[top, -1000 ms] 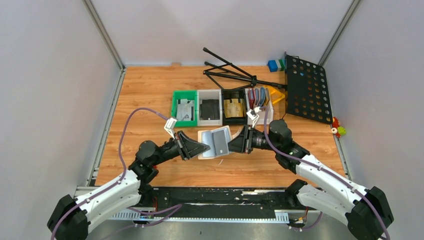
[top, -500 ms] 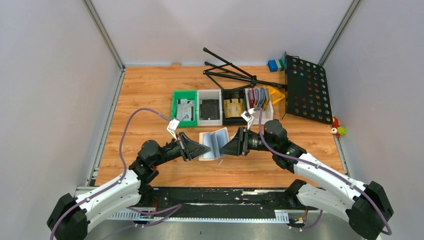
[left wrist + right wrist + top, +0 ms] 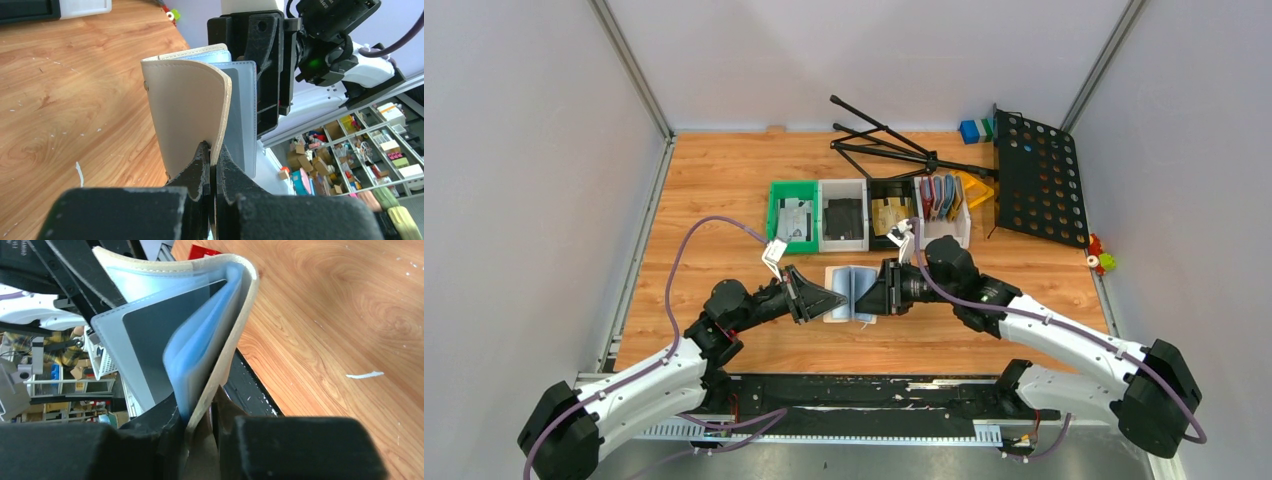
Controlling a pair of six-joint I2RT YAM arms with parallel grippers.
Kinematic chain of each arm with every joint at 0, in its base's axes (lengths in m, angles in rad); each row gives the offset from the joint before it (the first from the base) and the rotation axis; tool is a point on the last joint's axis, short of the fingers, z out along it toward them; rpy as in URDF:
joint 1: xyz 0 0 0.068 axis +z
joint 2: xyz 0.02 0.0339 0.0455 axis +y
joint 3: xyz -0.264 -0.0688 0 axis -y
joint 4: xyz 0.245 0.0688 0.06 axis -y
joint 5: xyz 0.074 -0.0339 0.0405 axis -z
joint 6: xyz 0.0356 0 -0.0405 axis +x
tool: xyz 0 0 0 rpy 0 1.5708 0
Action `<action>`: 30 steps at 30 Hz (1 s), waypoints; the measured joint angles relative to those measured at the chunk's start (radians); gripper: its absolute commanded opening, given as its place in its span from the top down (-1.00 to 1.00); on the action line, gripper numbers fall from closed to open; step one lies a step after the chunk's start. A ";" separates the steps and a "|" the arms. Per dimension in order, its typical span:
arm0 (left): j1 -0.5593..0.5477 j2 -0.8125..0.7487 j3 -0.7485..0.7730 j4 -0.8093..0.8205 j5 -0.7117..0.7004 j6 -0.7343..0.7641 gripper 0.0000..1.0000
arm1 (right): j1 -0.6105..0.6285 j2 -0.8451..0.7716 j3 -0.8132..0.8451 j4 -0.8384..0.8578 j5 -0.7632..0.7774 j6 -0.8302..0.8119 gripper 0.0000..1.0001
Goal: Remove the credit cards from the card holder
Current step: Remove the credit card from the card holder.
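Fingers (image 3: 198, 167) on pale card holder (image 3: 185, 105)

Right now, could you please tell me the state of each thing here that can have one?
Card holder, half open, held up in the air, gripped by both covers.
Dark card, inside its clear pocket, not pulled out.
Left end effector, shut on one cover.
Right end effector, shut on the other cover.
Spare wallets, standing on edge in a row.

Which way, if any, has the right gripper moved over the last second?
Yes: leftward in the top view. The right gripper, shut on the card holder, now sits below the black bin, nearer the left gripper.
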 measured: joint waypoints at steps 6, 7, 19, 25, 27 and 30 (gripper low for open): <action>-0.006 -0.002 0.023 -0.079 -0.023 0.045 0.76 | 0.034 0.013 0.037 -0.097 0.097 -0.037 1.00; -0.010 -0.005 0.034 -0.111 -0.032 0.063 0.64 | 0.037 0.013 0.038 -0.107 0.111 -0.040 1.00; -0.022 -0.004 0.054 -0.275 -0.094 0.178 -0.57 | 0.072 0.019 0.060 -0.187 0.207 -0.067 1.00; -0.023 0.041 0.053 -0.270 -0.093 0.190 -0.58 | 0.114 0.069 0.138 -0.298 0.296 -0.097 1.00; -0.024 0.068 0.050 -0.256 -0.093 0.192 -0.64 | 0.137 0.117 0.203 -0.360 0.345 -0.109 1.00; -0.033 0.122 0.035 -0.207 -0.093 0.192 -0.74 | 0.165 0.194 0.286 -0.441 0.416 -0.121 1.00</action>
